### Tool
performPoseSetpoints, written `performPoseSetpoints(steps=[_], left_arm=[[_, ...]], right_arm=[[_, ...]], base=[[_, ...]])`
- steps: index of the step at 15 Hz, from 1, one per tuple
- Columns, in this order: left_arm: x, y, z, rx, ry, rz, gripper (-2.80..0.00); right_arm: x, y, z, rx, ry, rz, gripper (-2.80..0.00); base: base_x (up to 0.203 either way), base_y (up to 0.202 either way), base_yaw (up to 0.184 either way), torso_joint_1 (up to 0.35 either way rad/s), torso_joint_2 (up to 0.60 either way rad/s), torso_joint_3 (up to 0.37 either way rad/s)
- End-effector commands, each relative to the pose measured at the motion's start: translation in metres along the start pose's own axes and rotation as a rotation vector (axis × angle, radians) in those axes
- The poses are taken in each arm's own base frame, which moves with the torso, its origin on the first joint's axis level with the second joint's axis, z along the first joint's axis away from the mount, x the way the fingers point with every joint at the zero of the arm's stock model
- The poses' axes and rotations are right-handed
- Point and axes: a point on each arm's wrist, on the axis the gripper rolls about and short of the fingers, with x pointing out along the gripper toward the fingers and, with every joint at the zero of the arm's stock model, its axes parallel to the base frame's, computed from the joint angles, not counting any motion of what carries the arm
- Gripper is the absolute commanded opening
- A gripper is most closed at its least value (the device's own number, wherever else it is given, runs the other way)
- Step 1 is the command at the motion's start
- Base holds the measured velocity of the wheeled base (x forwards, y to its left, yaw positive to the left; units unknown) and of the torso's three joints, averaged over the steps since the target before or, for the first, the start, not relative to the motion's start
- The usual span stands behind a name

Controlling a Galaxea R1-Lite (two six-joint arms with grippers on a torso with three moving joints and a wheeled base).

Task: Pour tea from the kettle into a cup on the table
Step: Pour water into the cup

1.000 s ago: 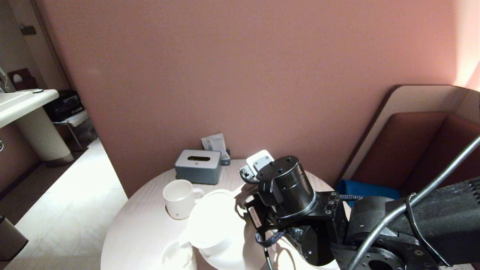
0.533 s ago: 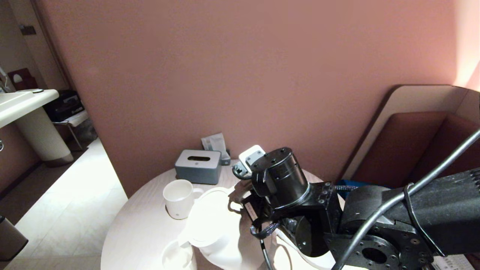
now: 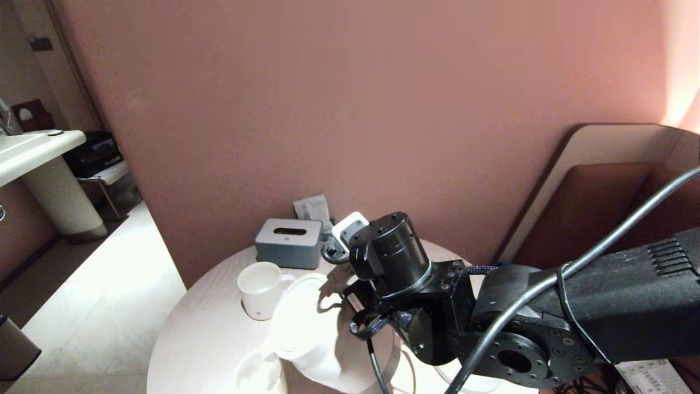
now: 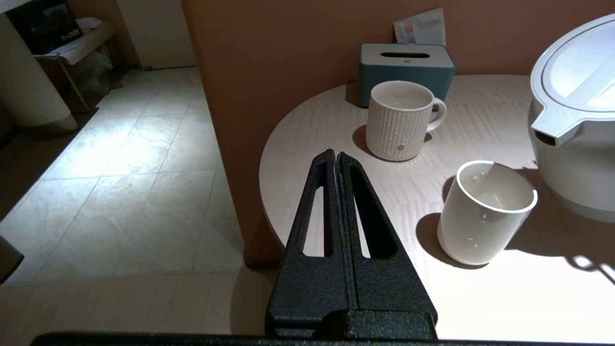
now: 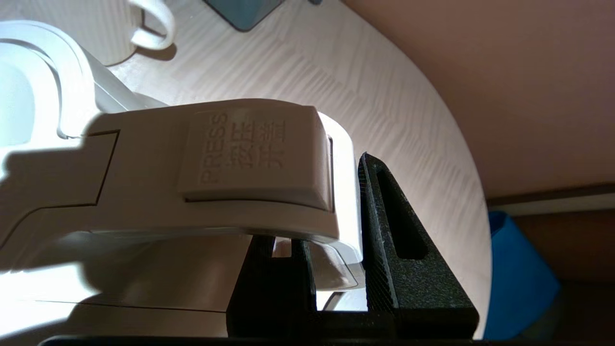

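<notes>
The white kettle [image 3: 306, 328] leans toward the table's front, held by its handle [image 5: 230, 158], and my right gripper [image 5: 326, 216] is shut on that handle. In the head view my right wrist hides the grip. The spout [image 4: 547, 132] hangs just above and beside the rim of the plain white cup [image 4: 486, 216], which shows at the bottom edge as cup [image 3: 257, 377]. No stream is visible; the cup's inside looks wet. My left gripper [image 4: 336, 154] is shut and empty, hovering by the round white table [image 4: 317, 125] at its left edge.
A white ribbed mug [image 3: 260, 290] with a handle stands behind the cup, close to the kettle. A grey tissue box [image 3: 289, 250] sits at the back by the pink wall. The right arm [image 3: 519, 334] covers the table's right half. Tiled floor [image 4: 120, 192] lies left.
My right arm has swung left and slightly forward, carrying the kettle with it. The kettle now leans more toward the cup. The mug and cup have not moved.
</notes>
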Motion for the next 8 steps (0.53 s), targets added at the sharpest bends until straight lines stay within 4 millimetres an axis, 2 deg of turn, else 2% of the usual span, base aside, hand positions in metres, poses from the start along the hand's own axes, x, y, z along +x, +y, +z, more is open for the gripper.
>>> performPoseSetpoints(steps=[1, 8], left_arm=[[0.0001, 0.0, 0.0001, 0.0, 0.0, 0.001, -2.8], [0.0001, 0.0, 0.0001, 0.0, 0.0, 0.0, -2.8]], right_arm=[[0.0038, 0.0033, -0.0003, -0.014, 0.004, -0.002, -2.8], [0.0027, 0.0068, 0.0079, -0.073, -0.017, -0.02, -2.8]], base=[[0.0, 0.0, 0.0, 0.0, 0.0, 0.0], [0.0, 0.0, 0.0, 0.0, 0.0, 0.0]])
